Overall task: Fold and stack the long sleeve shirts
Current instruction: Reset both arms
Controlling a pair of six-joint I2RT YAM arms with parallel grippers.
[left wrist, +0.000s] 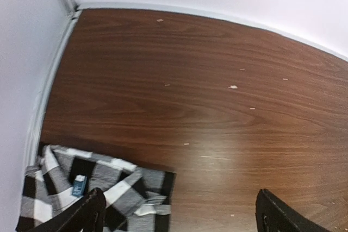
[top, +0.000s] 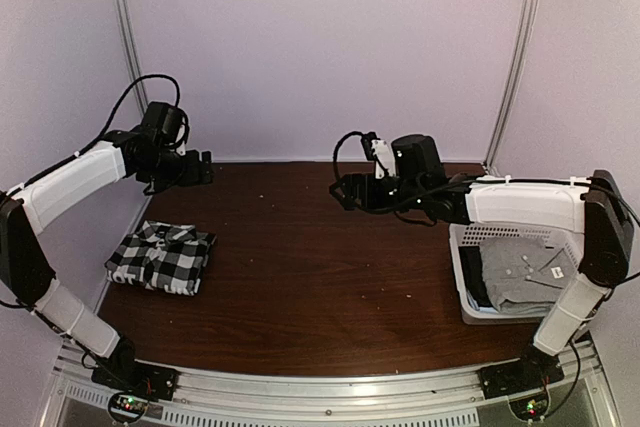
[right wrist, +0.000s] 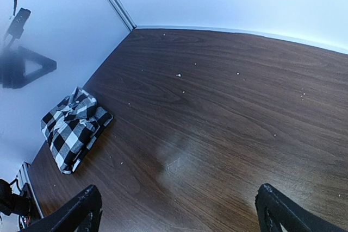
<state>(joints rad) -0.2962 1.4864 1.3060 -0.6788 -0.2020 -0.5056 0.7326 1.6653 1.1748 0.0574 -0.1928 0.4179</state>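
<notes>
From above, the folded checked shirt (top: 160, 257) lies at 9 o'clock on the table (top: 320, 267), with the left gripper (top: 203, 169) raised at 10 o'clock, while the grey shirt (top: 520, 272) sits in the white basket (top: 462, 277) at 3 o'clock beneath the right arm, whose right gripper (top: 343, 192) hovers near 1 o'clock. In the left wrist view, the fingers (left wrist: 89, 213) stand spread wide and hold nothing, with the checked shirt at 7 o'clock. In the right wrist view, the fingers (right wrist: 81, 210) are likewise spread and empty, with that shirt at 9 o'clock.

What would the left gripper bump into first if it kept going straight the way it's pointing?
Most likely the bare brown table. The left gripper, open, aims down at the wood; the checked shirt lies off to its side, not in line. Depth is hard to judge.
</notes>
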